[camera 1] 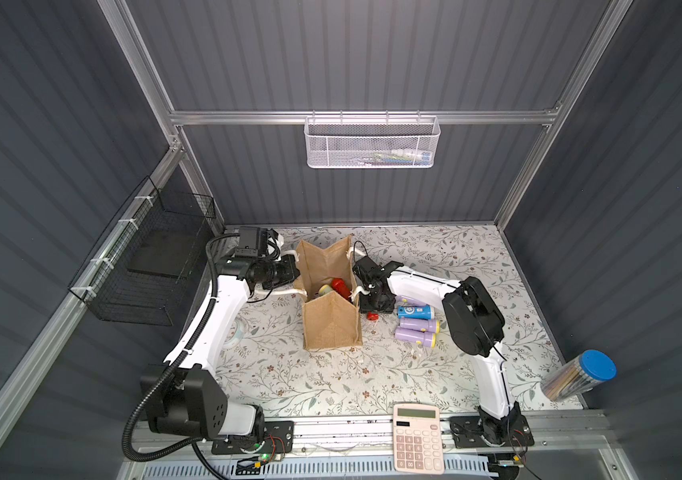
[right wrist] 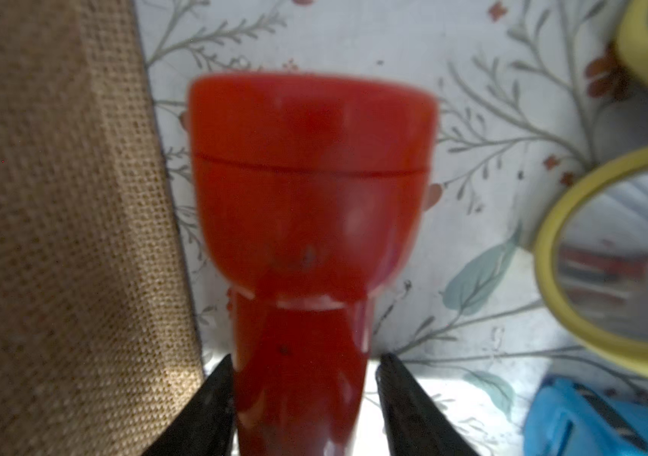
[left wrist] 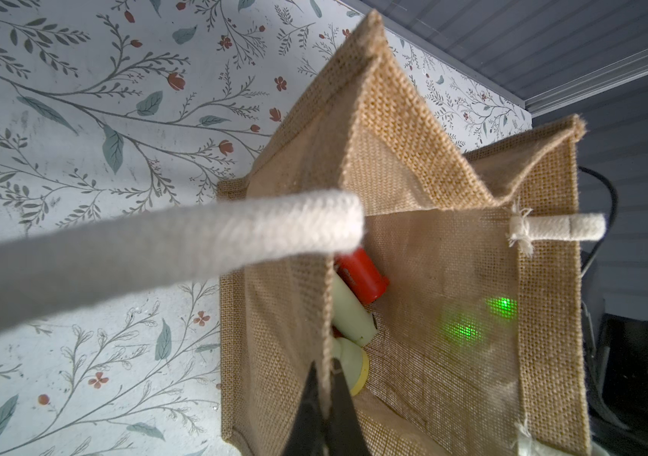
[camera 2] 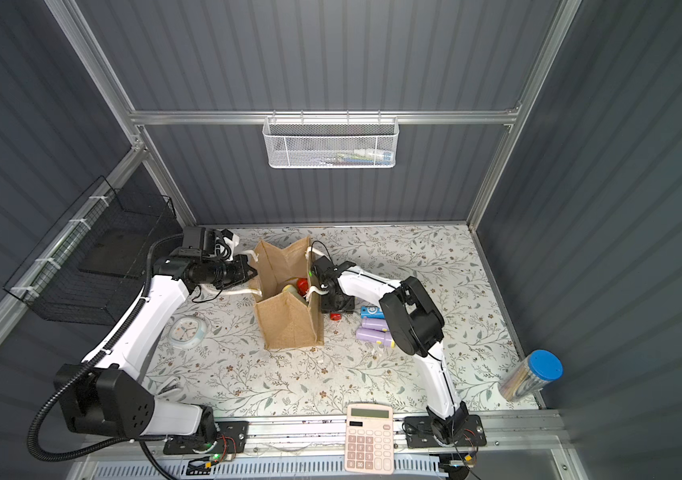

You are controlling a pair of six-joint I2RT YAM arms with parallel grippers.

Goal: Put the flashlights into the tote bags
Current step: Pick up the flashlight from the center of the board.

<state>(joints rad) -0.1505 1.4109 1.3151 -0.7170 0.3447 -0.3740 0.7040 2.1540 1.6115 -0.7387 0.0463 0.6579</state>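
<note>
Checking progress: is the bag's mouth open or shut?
Open. The left gripper pinches the bag at its rim, and a red flashlight and a green flashlight show inside.

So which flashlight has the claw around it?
The red flashlight beside the jute bag: it alone sits between the right gripper's fingers. The lilac flashlights and the blue flashlight lie off to the side.

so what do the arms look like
Left arm and right arm: white shells, black joints and bases. Ribbed black hose along the left, thin black cable along the right. Left end effector and right end effector: black tapered fingers.
</note>
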